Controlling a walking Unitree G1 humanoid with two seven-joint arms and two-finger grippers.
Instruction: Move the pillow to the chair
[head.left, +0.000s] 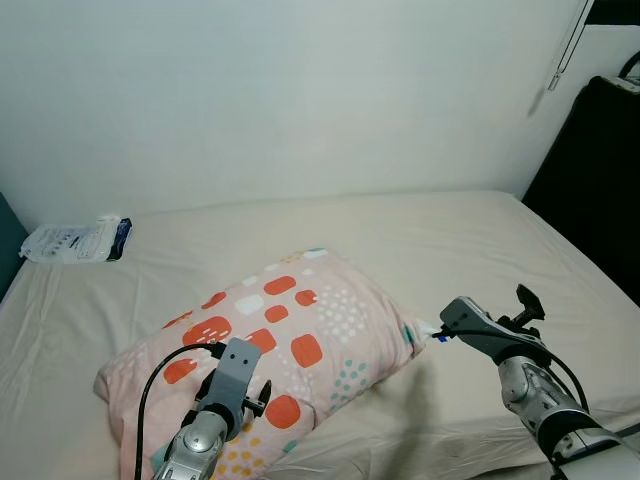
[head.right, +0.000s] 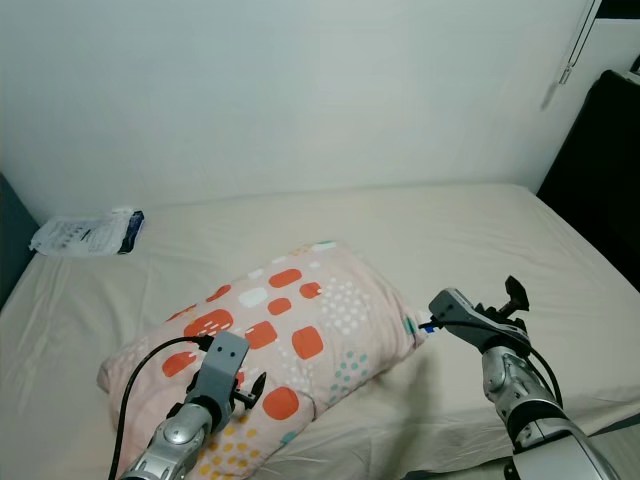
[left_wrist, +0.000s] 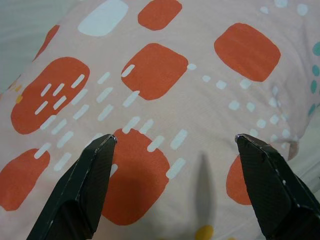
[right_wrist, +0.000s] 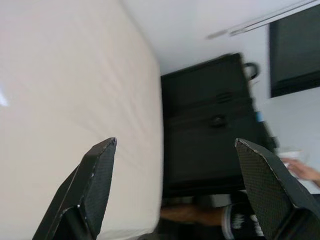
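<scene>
Pillow (head.left: 290, 335) on bed (head.left: 480, 240) | left gripper (left_wrist: 175, 145) open above it | right gripper (right_wrist: 175, 145) open at 3 o'clock | you pinch deep, both ends.

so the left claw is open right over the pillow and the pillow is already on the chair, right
Not quite. The left claw is open over the pillow, as the left wrist view shows, but the pillow is not on a chair: in the left eye view it lies on the bed, on the beige sheet.
</scene>
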